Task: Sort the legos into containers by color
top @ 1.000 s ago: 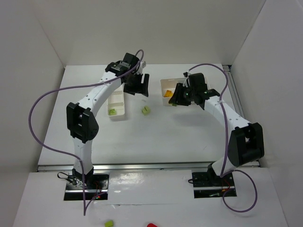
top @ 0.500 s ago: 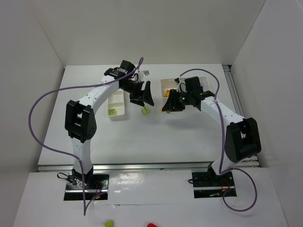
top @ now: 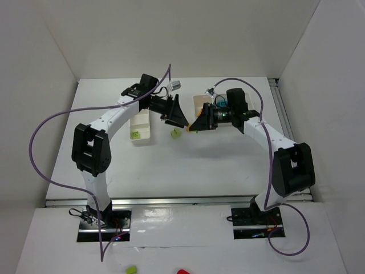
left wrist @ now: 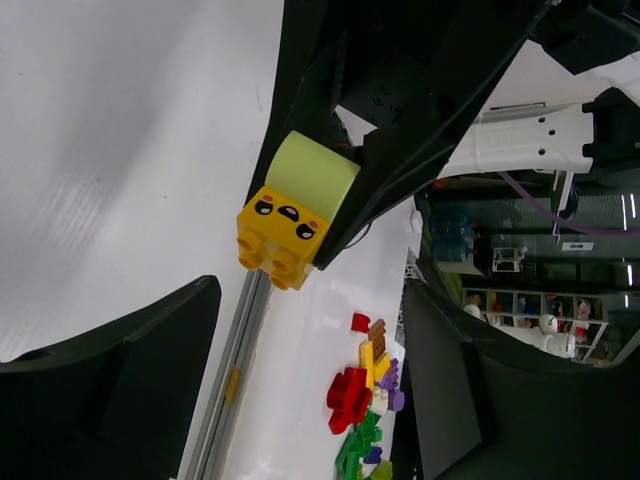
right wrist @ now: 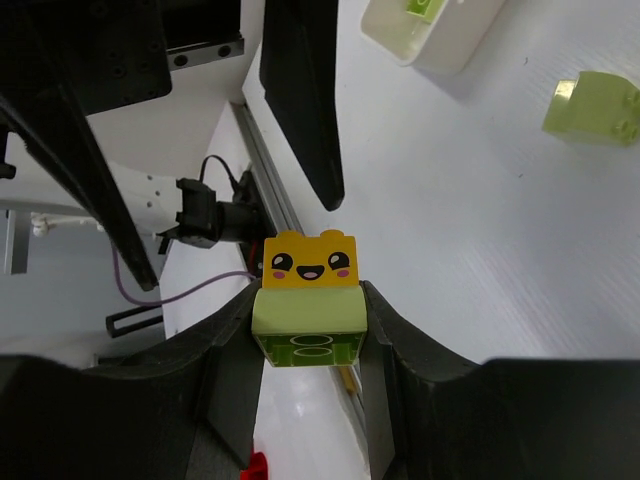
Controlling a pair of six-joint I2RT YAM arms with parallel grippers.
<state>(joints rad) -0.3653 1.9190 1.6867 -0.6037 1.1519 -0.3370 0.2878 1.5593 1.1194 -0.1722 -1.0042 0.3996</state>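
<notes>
No words, brand names or numbers can be read anywhere. The only printed mark is a cartoon smiling face with pink cheeks on the yellow brick (right wrist: pixel 310 262), stacked at 12 o'clock of the lime brick (right wrist: pixel 308 322) in the right wrist view.

Plastic pretty much everywhere
Yellow brick (right wrist: pixel 305 258) and lime brick (right wrist: pixel 308 318) are smooth, slightly shiny plastic; the black fingers (right wrist: pixel 440 400) of the right end effector (top: pixel 194 127) look matt, the white tray (right wrist: pixel 440 45) smooth plastic, the white surface (right wrist: pixel 480 230) faintly streaky-glossy.
</notes>
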